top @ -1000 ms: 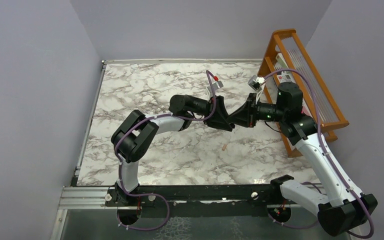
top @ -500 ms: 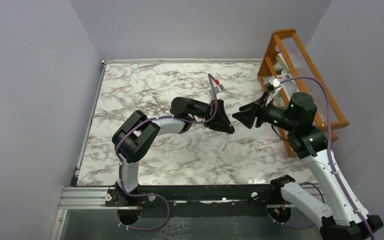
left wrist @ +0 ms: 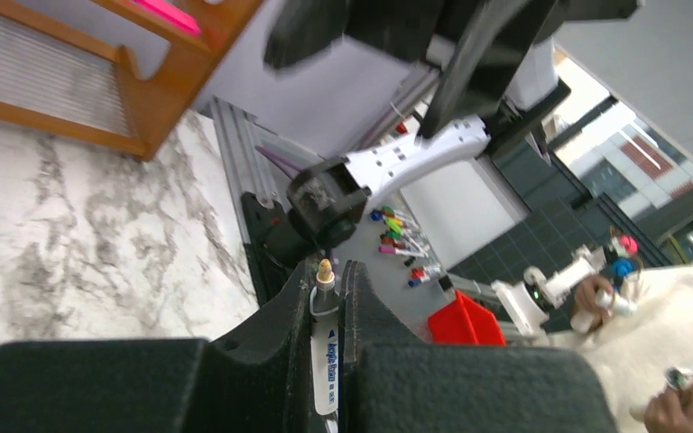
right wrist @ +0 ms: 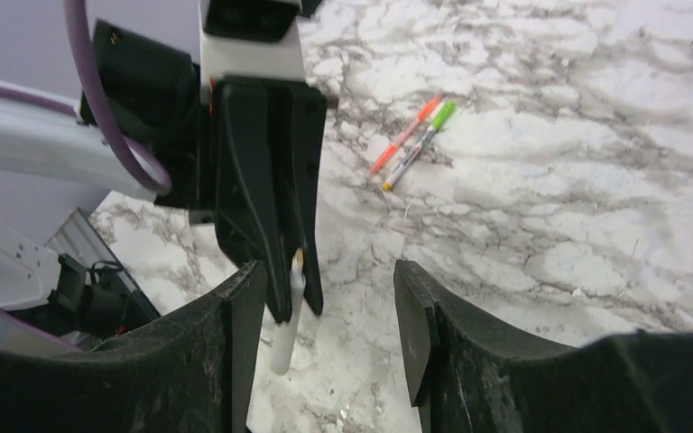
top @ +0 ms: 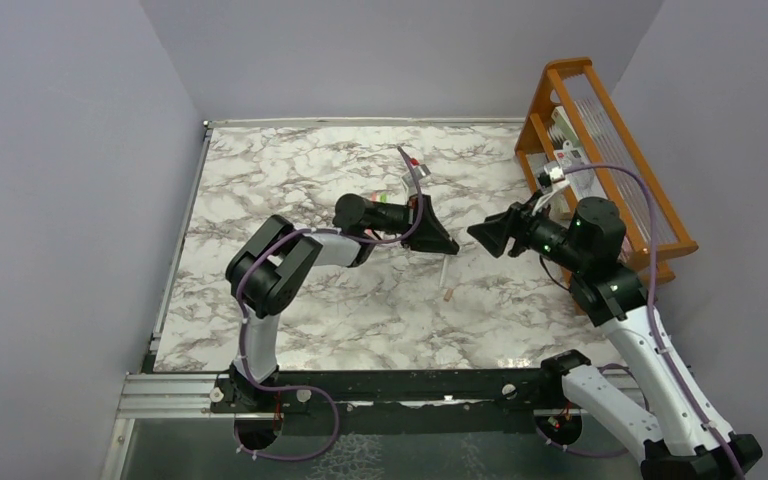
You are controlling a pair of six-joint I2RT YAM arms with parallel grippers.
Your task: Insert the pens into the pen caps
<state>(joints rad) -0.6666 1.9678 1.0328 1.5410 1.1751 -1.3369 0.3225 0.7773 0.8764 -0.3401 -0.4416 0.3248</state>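
Observation:
My left gripper [top: 448, 246] is shut on a whitish pen [left wrist: 326, 352] with blue lettering. The pen's bare tan nib [left wrist: 325, 269] pokes out past the fingertips. From the right wrist view this pen [right wrist: 287, 336] hangs out of the left gripper [right wrist: 275, 271]. My right gripper [right wrist: 329, 293] faces it a short way off, open and holding nothing; from above it [top: 477, 235] sits just right of the left one. A tan pen cap [top: 448, 295] lies on the marble below them. An orange-red pen [right wrist: 403, 135] and a green-capped pen [right wrist: 420, 142] lie side by side farther off.
An orange wooden rack [top: 600, 150] stands at the table's right edge, close behind the right arm. Grey walls close in the left, back and right sides. A black rail [top: 390, 385] runs along the near edge.
The two grippers were tip to tip a second ago. My right gripper has opened and drawn back to the right. My left gripper has closed tighter on the whitish pen and swung slightly left.

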